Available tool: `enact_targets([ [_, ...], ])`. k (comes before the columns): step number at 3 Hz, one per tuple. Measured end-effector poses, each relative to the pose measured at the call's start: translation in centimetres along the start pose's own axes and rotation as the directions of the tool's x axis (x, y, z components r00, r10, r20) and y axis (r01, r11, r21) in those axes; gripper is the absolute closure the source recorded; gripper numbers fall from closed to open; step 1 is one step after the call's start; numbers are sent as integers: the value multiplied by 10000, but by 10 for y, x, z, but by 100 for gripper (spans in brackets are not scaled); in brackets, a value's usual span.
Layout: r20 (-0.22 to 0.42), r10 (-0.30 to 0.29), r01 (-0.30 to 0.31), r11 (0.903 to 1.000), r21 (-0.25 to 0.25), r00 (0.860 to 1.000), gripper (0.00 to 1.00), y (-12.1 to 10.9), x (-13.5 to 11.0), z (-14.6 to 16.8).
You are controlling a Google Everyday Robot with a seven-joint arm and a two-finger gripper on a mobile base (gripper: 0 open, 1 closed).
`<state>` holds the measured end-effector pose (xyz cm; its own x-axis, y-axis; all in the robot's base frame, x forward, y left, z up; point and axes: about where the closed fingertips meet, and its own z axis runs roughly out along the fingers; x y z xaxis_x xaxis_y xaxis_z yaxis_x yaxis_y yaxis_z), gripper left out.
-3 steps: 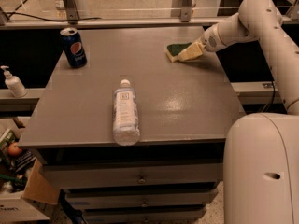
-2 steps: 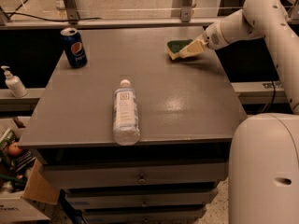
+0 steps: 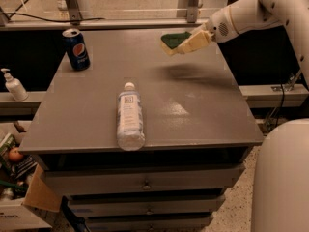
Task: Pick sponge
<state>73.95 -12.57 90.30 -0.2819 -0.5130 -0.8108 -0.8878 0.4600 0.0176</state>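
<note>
The sponge (image 3: pixel 174 38), dark green on top with pale yellow foam below, hangs in the air above the back right part of the grey table (image 3: pixel 193 110). My gripper (image 3: pixel 186 43) reaches in from the upper right on a white arm and is shut on the sponge with its cream-yellow pads. The sponge casts a shadow on the table below it and touches nothing else.
A clear plastic bottle (image 3: pixel 129 118) lies on its side near the table's front middle. A blue Pepsi can (image 3: pixel 77 49) stands at the back left. A soap dispenser (image 3: pixel 14 85) sits on a ledge to the left. Drawers run below the table's front edge.
The gripper has lifted the sponge off the table surface. It now hangs above the table, shifted a little to the left.
</note>
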Motion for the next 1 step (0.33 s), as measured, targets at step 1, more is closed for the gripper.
enact_targets([
  [1, 0, 0, 0, 10000, -2, 10000, 100, 0, 0, 0],
])
